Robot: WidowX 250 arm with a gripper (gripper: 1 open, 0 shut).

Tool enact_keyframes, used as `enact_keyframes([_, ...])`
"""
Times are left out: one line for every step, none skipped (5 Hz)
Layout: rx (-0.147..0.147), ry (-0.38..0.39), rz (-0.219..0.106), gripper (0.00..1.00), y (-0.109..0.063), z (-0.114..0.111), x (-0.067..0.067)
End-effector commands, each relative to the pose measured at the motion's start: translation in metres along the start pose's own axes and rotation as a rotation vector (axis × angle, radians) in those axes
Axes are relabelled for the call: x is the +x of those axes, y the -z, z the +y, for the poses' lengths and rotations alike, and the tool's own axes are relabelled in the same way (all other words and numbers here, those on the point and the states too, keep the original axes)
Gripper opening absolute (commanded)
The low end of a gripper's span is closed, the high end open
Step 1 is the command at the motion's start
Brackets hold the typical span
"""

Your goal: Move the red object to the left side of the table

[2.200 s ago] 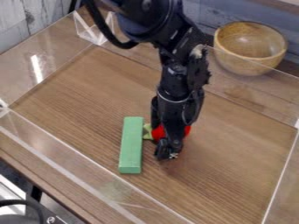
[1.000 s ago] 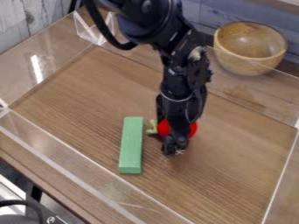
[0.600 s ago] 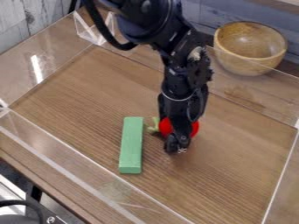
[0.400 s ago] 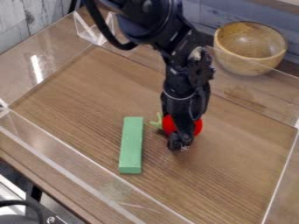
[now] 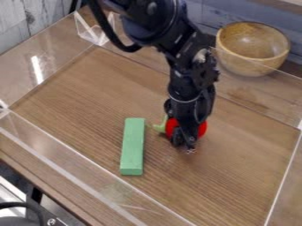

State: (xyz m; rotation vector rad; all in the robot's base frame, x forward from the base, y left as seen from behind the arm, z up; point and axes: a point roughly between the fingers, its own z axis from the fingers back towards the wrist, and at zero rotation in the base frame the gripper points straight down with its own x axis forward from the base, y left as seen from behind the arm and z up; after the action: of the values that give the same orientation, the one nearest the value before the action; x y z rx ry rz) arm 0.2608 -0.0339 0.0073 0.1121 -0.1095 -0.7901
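Gripper: the gripper [image 5: 184,139] points straight down at the tabletop, its jaws drawn in against the red object [image 5: 185,129]; red shows on both sides of the black fingers, so I read it as clamped on the fruit, though the fingertips themselves are too dark to trace.
Red object: directly between the jaws, at table level, apparently not lifted yet; a bit of green stem pokes out on the side facing the block.
Green block: the 1 long flat green block [image 5: 132,146] lies just beside the gripper, on the picture-left, close to the fruit but seemingly not touching.
Bowl: the round wooden bowl [image 5: 250,47] sits well apart, behind the gripper toward the picture's upper right.
Table: the table [image 5: 83,93] stretches open beyond the block, edged by clear walls.
Risk 1: the fruit is round and could squirt out of the jaws if the hold is off-centre.
Risk 2: a low carry toward the left would run straight into the block and shove it; a lift first looks necessary.
Change: 1 second ago the jaws already straddled the fruit about as closely as now. The arm's lower part and the fruit have moved a little to the picture's right, and the block has not shifted.
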Motion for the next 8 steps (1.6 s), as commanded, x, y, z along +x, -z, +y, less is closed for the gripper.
enact_keyframes([-0.071,-0.023,0.086,0.00,0.013,-0.015,-0.018])
enact_keyframes([-0.083,-0.049,0.084,0.00,0.005,-0.013,-0.017])
enact_keyframes([-0.095,-0.075,0.082,0.00,-0.002,-0.012,-0.016])
enact_keyframes([-0.106,-0.100,0.077,0.00,-0.010,-0.011,-0.015])
enact_keyframes([-0.115,-0.124,0.070,0.00,-0.015,-0.009,-0.015])
enact_keyframes([-0.123,-0.147,0.062,0.00,-0.021,-0.008,-0.014])
enact_keyframes([-0.129,-0.173,0.052,0.00,-0.029,-0.006,-0.014])
enact_keyframes([-0.134,-0.199,0.043,0.00,-0.037,-0.003,-0.014])
